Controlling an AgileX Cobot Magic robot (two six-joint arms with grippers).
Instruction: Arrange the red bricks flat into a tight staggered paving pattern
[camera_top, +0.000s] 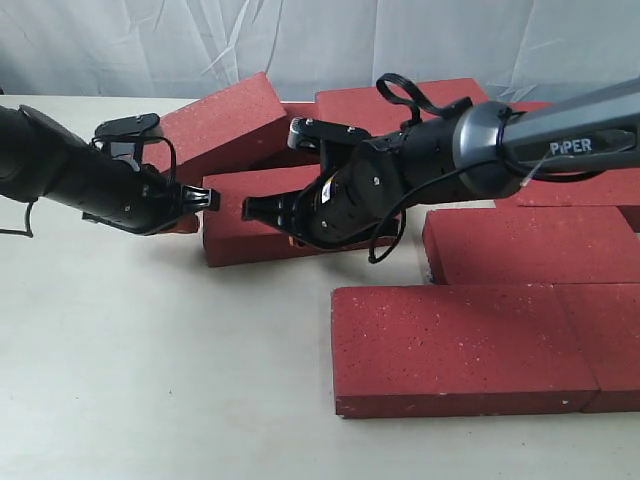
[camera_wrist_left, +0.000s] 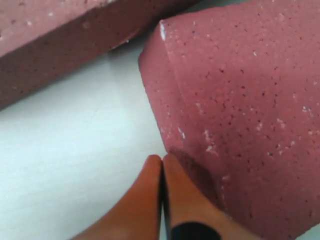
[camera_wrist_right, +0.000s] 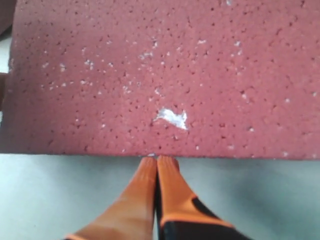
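Lying flat on the table (camera_top: 150, 380), one loose red brick (camera_top: 232, 240) sits left of the laid bricks (camera_top: 460, 345), with a tilted brick (camera_top: 225, 120) behind it. The left gripper (camera_wrist_left: 162, 159), fingers pressed together, touches its corner. The right gripper (camera_wrist_right: 156, 160), likewise closed, has its tips at the brick's long edge.

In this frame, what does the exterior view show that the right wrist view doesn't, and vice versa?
Exterior only: most of the left hand at the end of the middle brick, most of a skewed brick behind it, and laid bricks at right. Right wrist only: a white chip on that brick's top face, and the fingertips pressed together at its long edge. Both: the right hand and the middle brick.
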